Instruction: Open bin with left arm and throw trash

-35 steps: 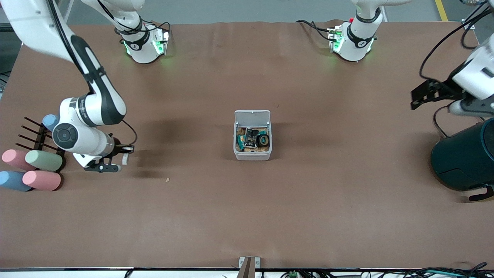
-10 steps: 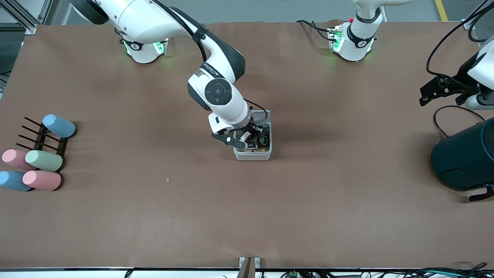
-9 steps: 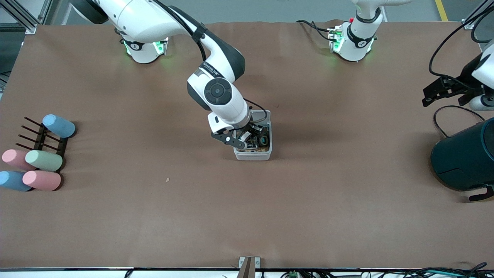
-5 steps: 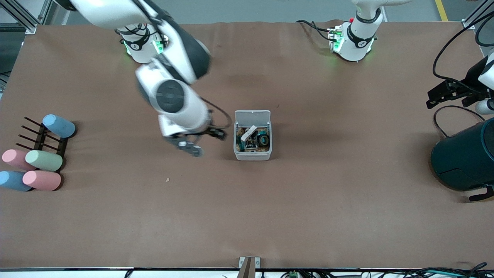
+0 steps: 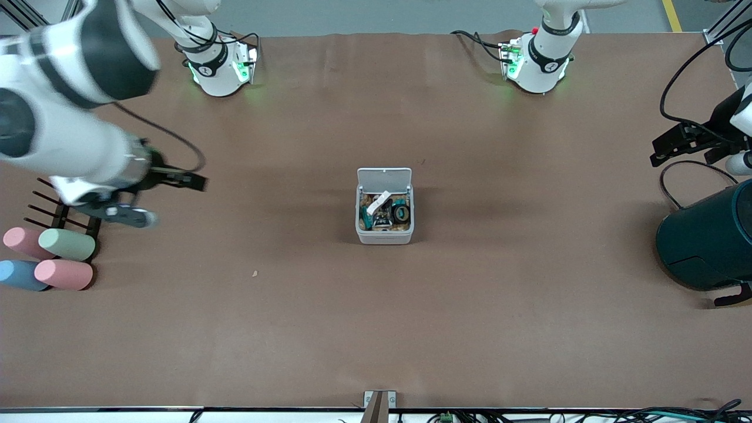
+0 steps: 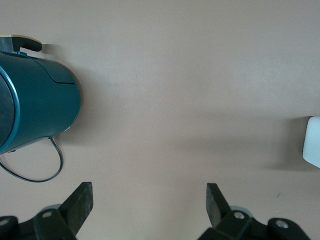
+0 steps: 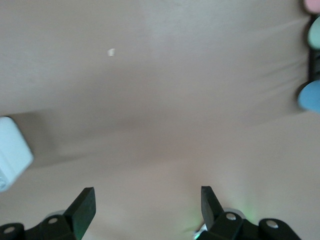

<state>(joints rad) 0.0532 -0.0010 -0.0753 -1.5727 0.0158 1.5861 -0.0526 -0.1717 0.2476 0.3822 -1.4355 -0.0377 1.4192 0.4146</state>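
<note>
The white bin (image 5: 385, 236) stands in the middle of the table with its lid (image 5: 384, 177) swung open. Inside lie the black wrapper (image 5: 380, 220), the black tape ring (image 5: 402, 212) and the white scrap (image 5: 379, 201). My right gripper (image 5: 161, 200) is open and empty, over the table near the rack at the right arm's end; its wrist view (image 7: 148, 205) shows the bin's corner (image 7: 12, 150). My left gripper (image 5: 675, 141) is open and empty, over the table by the teal cylinder; its wrist view (image 6: 149, 200) shows the bin's edge (image 6: 312, 142).
A large dark teal cylinder (image 5: 705, 241) lies at the left arm's end, also in the left wrist view (image 6: 35, 100). Pastel cylinders (image 5: 64, 244) and a black rack (image 5: 53, 211) sit at the right arm's end. A small crumb (image 5: 254, 273) lies on the table.
My right gripper was down in the bin, let the white scrap go there, then swung away to the right arm's end. My left gripper drifted slightly toward its end.
</note>
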